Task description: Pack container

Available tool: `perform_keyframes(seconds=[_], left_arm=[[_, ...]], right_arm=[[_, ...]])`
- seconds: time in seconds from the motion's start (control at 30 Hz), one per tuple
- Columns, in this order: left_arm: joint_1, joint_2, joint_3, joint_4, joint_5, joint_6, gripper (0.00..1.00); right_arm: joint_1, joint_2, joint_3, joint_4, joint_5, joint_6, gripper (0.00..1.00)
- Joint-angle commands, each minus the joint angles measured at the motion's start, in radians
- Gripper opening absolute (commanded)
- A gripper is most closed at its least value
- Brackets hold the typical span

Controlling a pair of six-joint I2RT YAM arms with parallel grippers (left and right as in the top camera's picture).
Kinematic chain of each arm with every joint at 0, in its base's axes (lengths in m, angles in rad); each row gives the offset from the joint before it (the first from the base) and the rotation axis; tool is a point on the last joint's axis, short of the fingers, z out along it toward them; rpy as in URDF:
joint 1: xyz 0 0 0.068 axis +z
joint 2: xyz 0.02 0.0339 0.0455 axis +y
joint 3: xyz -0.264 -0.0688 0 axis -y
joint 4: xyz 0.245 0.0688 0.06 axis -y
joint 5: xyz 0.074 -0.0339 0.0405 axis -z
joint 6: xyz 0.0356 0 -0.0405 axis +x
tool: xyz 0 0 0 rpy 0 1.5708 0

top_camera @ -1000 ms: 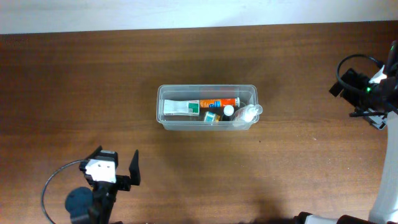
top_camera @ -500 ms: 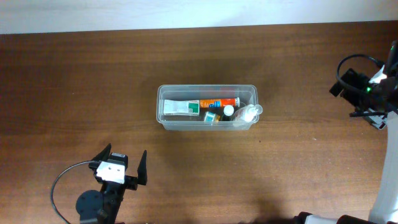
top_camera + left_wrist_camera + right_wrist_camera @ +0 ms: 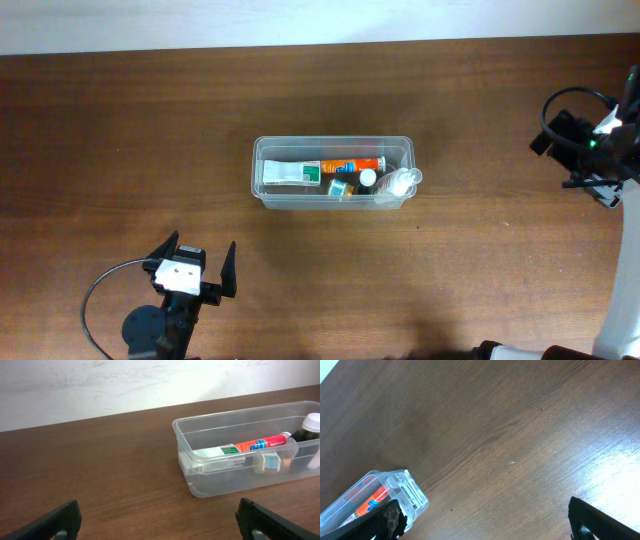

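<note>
one container (image 3: 332, 172) sat mid-counter (image 3: 120, 140), well off every edge, bare wood all round | it held two tubes (image 3: 350, 164), two bottles (image 3: 398, 183), one small carton (image 3: 340, 187) | left fingers (image 3: 228, 272) apart, near left | right fingers (image 3: 380, 521) apart, far right

Bare table (image 3: 120, 150) lies ahead of the wide-spread left gripper (image 3: 200, 246) up to the container (image 3: 258, 190), ahead and rightward, its floor crowded with tubes (image 3: 352, 164) and bottles (image 3: 398, 183). Only bare wood lies before the spread right gripper (image 3: 485, 515).

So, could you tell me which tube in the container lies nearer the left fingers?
The white-and-green tube, at the container's end closest to the left fingers; the orange tube lies beyond it.
</note>
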Motion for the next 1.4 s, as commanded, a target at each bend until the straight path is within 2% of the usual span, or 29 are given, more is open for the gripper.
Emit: perform_keyframes(seconds=[0.0,0.1,0.17,0.3,0.37,0.63,0.73,0.87,1.03,1.37], left_arm=[[-0.006,-0.011,-0.008,0.006,-0.011,0.009,1.0],[-0.006,-0.011,-0.008,0.006,-0.011,0.009,1.0],[-0.006,-0.011,-0.008,0.006,-0.01,0.009,1.0],[-0.006,-0.011,-0.008,0.006,-0.01,0.009,1.0],[-0.006,-0.011,-0.008,0.006,-0.011,0.009,1.0],[-0.006,-0.011,-0.008,0.006,-0.01,0.009,1.0],[-0.006,-0.011,-0.008,0.006,-0.011,0.009,1.0],[-0.006,-0.011,-0.008,0.006,-0.011,0.009,1.0],[-0.006,-0.011,-0.008,0.006,-0.01,0.009,1.0],[-0.006,-0.011,-0.008,0.006,-0.011,0.009,1.0]], right_arm=[[0.001,-0.014,0.004,0.002,-0.001,0.005,0.98],[0.041,-0.089,0.004,0.001,0.037,0.001,0.98],[0.087,-0.191,-0.006,0.043,0.132,-0.009,0.99],[0.158,-0.385,-0.134,0.241,0.138,-0.208,0.98],[0.191,-0.532,-0.299,0.362,0.138,-0.291,0.98],[0.196,-0.941,-0.888,0.556,0.126,-0.294,0.99],[0.196,-1.149,-1.155,0.663,0.07,-0.29,0.98],[0.196,-1.334,-1.327,0.694,0.033,-0.283,0.98],[0.196,-1.463,-1.437,0.705,0.019,-0.283,0.98],[0.196,-1.464,-1.508,0.7,0.002,-0.284,0.98]])
